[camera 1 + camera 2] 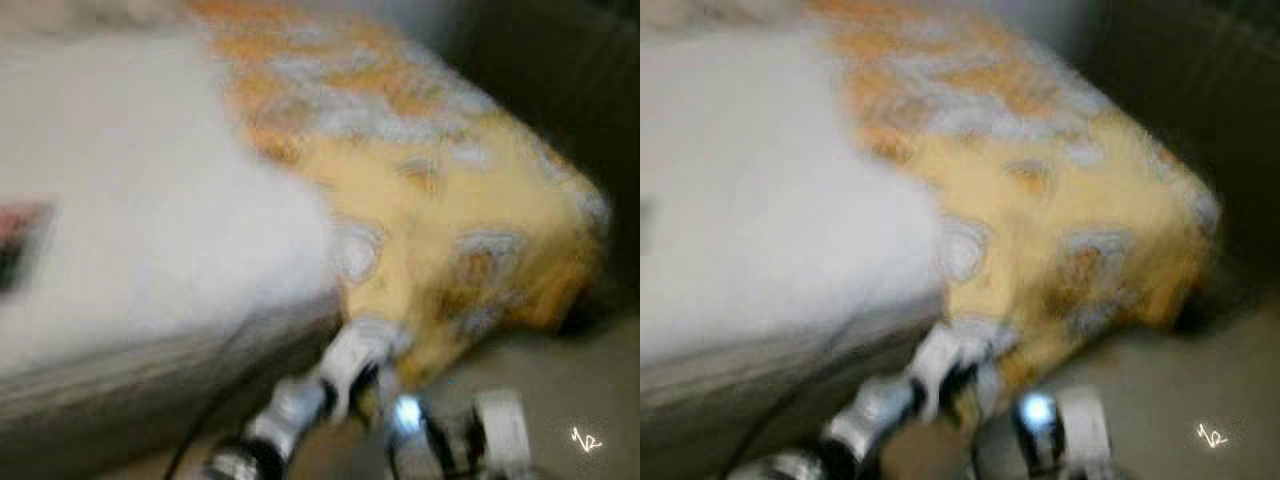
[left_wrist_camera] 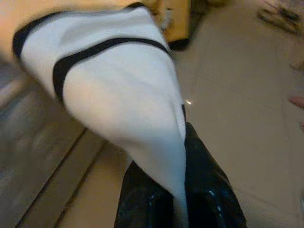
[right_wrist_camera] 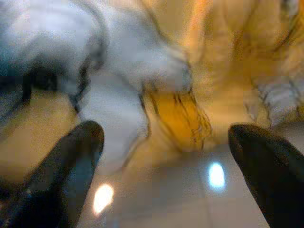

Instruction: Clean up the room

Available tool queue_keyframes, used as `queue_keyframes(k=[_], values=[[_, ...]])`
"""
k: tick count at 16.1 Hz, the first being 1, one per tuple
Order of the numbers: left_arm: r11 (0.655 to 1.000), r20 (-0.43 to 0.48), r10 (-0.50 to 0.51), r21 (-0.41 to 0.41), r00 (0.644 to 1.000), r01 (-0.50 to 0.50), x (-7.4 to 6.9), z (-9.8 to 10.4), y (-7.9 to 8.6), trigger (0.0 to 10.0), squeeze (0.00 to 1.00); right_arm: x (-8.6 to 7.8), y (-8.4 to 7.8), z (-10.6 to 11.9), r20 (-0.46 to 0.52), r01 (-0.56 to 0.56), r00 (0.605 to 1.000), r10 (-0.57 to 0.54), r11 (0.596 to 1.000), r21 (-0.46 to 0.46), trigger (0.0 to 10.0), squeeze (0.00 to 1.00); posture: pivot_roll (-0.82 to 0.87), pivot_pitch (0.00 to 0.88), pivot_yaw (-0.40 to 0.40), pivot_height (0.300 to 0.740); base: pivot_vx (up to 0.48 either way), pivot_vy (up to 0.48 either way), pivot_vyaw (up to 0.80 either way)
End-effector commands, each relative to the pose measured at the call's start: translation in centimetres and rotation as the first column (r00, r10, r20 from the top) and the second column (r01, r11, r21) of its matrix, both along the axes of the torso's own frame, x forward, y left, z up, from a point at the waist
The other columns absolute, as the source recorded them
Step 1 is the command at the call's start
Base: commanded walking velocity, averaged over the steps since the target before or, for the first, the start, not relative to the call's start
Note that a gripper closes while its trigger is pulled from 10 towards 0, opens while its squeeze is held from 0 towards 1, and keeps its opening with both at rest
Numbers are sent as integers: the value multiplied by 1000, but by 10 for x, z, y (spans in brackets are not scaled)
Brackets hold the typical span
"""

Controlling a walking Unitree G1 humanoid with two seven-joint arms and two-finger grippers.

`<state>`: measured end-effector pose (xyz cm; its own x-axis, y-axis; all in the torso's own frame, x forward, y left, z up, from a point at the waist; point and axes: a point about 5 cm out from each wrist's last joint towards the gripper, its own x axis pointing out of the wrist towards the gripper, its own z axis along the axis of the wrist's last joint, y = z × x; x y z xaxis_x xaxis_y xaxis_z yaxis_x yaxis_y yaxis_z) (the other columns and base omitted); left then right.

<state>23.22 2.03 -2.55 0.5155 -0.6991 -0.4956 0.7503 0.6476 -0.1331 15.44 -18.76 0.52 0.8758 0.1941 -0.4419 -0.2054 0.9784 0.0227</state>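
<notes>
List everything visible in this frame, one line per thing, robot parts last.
Bed: one, pale grey side, left of the scene, seen blurred.
White cover: one, white, lying over the left part of the bed top.
Yellow blanket: one, yellow-orange with pale patches, draped over the bed's right end and hanging toward the floor.
Flat object: one, reddish and dark, on the white cover at the far left; too blurred to identify.
Floor: beige tiles, beside and below the bed.
White patch with black stripes: part of the yellow blanket, held in the left gripper.
Left gripper: black fingers shut on the yellow blanket, beside the bed.
Right gripper: black fingers open, facing the hanging yellow blanket above the floor.
</notes>
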Motion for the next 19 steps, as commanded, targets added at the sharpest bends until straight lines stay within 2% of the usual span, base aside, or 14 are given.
queue_keyframes(k=[1,3,4,5,7,9,10,12,13,14,15,17,18,19], values=[[989,-108,-130,-83,986,121,-37,-7,-40,10000,0,-4,0,2,5,12,1000,-12,1000,14,10000,0,-100,67,-66,740,0,0,0],[984,-156,-155,-115,976,138,-43,-7,-47,10000,0,-4,0,2,0,5,1000,-5,1000,13,10000,0,-99,66,-68,740,0,0,0],[979,-210,-170,-147,963,141,-49,-8,-52,10000,0,-6,0,1,-4,-1,1000,1,1000,13,10000,0,-101,69,-71,740,0,0,0],[972,-297,-196,-184,935,145,-59,-12,-55,10000,0,-8,0,1,-10,-10,1000,10,1000,13,10000,0,-107,72,-76,740,0,0,0],[968,-327,-217,-191,920,161,-64,-14,-56,10000,0,-9,-1,1,-14,-15,1000,15,1000,12,10000,0,-109,75,-78,740,0,0,0],[955,-429,-279,-216,859,202,-82,-21,-57,10000,0,-12,-3,1,-25,-26,999,26,1000,10,10000,0,-113,85,-86,740,0,0,0],[950,-521,-292,-256,802,179,-92,-23,-61,10000,0,-15,-3,1,-38,-39,998,39,999,11,10000,0,-115,92,-92,740,0,0,0],[933,-587,-334,-316,737,171,-106,-19,-74,10000,0,-22,-3,2,-54,-67,996,67,998,6,10000,0,-120,107,-106,740,0,0,0],[910,-558,-381,-366,738,193,-110,-11,-88,10000,0,-25,-5,3,-63,-77,995,77,997,1,10000,0,-123,121,-117,740,0,0,0],[900,-537,-403,-380,741,214,-112,-8,-93,10000,0,-26,-6,3,-66,-80,995,80,997,-1,10000,0,-122,122,-119,740,0,0,0],[868,-387,-489,-298,782,396,-117,-6,-100,10000,0,-24,-8,4,-71,-89,993,89,996,-2,10000,0,-117,125,-126,740,0,0,0],[853,-287,-517,-255,806,456,-116,-2,-103,10000,0,-20,-7,4,-72,-105,992,105,994,4,10000,0,-106,121,-128,740,0,0,0],[849,-279,-520,-272,807,453,-116,0,-106,10000,0,-19,-5,4,-72,-113,991,114,994,8,10000,0,-106,121,-128,740,0,0,0],[835,-309,-520,-380,797,397,-113,15,-123,10000,0,-16,-1,4,-76,-135,988,136,991,25,10000,0,-100,116,-127,740,0,0,0]])
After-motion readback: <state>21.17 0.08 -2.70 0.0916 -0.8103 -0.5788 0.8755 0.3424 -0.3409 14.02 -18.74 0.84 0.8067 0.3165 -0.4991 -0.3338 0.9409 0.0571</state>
